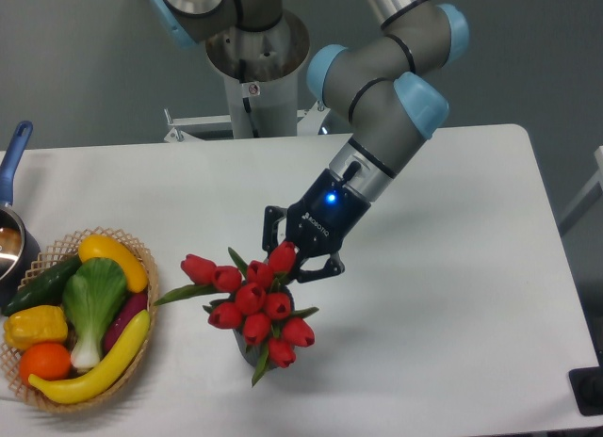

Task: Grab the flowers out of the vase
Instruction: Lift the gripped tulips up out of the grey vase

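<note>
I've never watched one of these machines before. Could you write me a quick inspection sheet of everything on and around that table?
Surface: white table, bare on its right side.
Job's things: flowers, red tulips leaning left; vase almost hidden beneath them.
Clutter: wicker basket of toy vegetables at left; pot with blue handle at the left edge.
Hand: hand shut on the flowers at the top of the bunch.
Cables: a dark one behind the table.
Surroundings: grey wall and the arm's metal pedestal behind the table.
</note>
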Tool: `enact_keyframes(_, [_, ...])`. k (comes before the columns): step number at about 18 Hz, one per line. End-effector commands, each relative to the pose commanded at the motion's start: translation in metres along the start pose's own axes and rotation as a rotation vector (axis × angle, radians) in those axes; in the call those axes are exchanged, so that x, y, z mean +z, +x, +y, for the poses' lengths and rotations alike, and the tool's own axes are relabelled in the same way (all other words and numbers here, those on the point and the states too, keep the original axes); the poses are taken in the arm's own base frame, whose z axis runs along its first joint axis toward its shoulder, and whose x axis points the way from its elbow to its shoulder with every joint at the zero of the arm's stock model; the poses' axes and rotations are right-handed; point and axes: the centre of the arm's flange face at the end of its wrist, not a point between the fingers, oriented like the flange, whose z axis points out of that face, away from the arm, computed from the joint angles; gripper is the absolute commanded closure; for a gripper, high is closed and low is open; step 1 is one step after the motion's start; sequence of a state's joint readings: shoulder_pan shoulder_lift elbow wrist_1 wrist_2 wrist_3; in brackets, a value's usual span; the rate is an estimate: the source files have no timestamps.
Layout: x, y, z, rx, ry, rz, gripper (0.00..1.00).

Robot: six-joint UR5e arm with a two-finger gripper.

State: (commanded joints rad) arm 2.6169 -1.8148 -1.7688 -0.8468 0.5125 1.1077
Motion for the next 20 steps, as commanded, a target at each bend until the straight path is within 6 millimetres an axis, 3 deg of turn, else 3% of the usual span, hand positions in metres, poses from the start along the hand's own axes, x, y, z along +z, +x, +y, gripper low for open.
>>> enact_keyframes(7, [-0.024,-0.01,-0.042,-0.05,0.049,-0.033,1.0])
enact_keyframes(12, [-0.046,-0.004,-0.075,-0.059,0.07,-0.068,1.0])
enact_keyframes(20, [-0.091,-0.02,-0.096,-0.083,0.095,-0.148,1.0])
